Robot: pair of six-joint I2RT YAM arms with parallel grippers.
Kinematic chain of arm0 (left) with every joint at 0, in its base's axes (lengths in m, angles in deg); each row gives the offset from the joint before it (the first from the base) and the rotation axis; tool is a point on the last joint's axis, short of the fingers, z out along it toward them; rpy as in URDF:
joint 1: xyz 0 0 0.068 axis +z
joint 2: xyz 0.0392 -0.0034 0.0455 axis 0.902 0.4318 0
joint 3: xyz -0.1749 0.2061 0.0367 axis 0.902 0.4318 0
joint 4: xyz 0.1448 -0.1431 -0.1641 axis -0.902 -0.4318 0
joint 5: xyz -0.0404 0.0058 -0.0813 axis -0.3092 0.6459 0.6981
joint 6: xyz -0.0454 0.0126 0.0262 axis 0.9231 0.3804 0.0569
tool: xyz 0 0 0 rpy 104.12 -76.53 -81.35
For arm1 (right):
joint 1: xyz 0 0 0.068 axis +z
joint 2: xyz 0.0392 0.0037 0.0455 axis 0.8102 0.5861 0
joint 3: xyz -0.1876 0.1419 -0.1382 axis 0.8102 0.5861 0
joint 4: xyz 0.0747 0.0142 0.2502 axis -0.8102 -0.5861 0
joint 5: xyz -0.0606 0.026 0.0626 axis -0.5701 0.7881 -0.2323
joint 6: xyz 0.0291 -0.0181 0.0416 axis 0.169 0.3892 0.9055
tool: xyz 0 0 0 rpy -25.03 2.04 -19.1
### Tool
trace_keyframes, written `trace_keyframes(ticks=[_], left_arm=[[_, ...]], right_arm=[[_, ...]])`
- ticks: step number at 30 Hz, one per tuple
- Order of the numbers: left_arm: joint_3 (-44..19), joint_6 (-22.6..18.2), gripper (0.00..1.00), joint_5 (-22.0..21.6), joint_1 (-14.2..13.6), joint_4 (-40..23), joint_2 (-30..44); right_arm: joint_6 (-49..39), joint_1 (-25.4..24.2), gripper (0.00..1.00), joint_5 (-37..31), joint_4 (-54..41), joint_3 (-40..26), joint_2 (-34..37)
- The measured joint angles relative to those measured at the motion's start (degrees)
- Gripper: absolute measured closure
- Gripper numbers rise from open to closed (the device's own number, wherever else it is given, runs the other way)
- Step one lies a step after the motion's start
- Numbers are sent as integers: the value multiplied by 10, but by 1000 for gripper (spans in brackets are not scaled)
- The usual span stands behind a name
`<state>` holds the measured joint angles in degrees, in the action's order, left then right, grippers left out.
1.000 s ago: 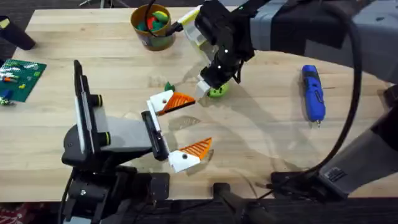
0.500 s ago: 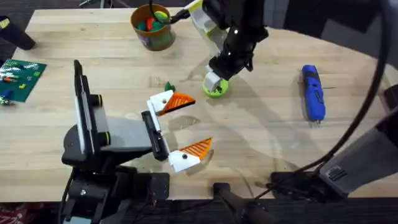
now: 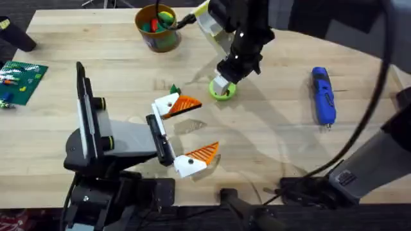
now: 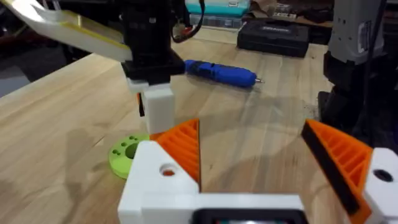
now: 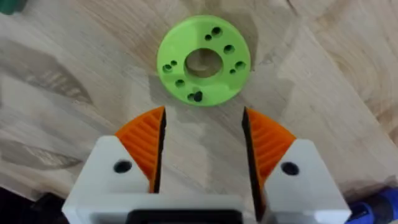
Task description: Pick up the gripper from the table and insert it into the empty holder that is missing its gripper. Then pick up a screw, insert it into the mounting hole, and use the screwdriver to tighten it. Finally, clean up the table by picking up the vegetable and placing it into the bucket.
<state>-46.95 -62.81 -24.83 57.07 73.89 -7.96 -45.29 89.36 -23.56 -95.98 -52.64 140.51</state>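
There is a lime-green disc with a centre hole, lying flat on the table. My right gripper (image 3: 221,82) (image 5: 202,134) hovers just above it, open, and the disc lies just beyond its orange pads (image 5: 147,143), not between them. The left wrist view shows the same gripper (image 4: 155,102) beside the disc (image 4: 127,152). My left gripper (image 3: 186,133) (image 4: 258,155) rests open and holds nothing near the table's middle. Far back stands the yellow bucket (image 3: 157,29), holding toys. The blue screwdriver (image 3: 323,95) (image 4: 217,71) lies at the right. The holder and screw are out of view.
A tiny dark-green bit (image 3: 174,88) lies just left of the disc. A green brick plate (image 3: 19,80) sits at the table's left edge. Bare wood stretches between the disc and the screwdriver.
My right arm has swung slightly right, bringing its gripper over the green disc. The disc and the left arm have stayed where they were.
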Motion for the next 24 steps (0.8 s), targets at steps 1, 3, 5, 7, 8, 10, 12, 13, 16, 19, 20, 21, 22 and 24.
trace_keyframes(ticks=[1,3,5,7,8,10,12,13,16,19,20,21,22,24], left_arm=[[0,0,8,0,0,0,0],[0,0,8,0,0,0,0],[0,0,8,0,0,0,0],[0,0,8,0,0,0,0],[0,0,8,0,0,0,0],[0,0,8,0,0,0,0],[0,0,8,0,0,0,0],[0,0,8,0,0,0,0],[0,0,8,0,0,0,0],[0,0,8,0,0,0,0],[0,0,8,0,0,0,0],[0,0,8,0,0,0,0],[0,0,8,0,0,0,0],[0,0,8,0,0,0,0]], right_arm=[[0,0,337,0,0,0,5],[1,1,337,0,0,0,13],[3,1,337,0,-1,0,20],[4,2,337,0,-1,0,24],[4,3,337,0,-1,0,25],[5,4,337,0,-1,0,25],[6,6,337,0,-1,0,26],[6,6,337,0,-1,0,28],[7,7,337,0,1,0,37],[7,7,337,0,6,0,49],[7,7,337,0,6,0,51],[7,7,337,0,6,0,53],[7,7,337,0,7,0,54],[7,7,337,0,7,0,54]])
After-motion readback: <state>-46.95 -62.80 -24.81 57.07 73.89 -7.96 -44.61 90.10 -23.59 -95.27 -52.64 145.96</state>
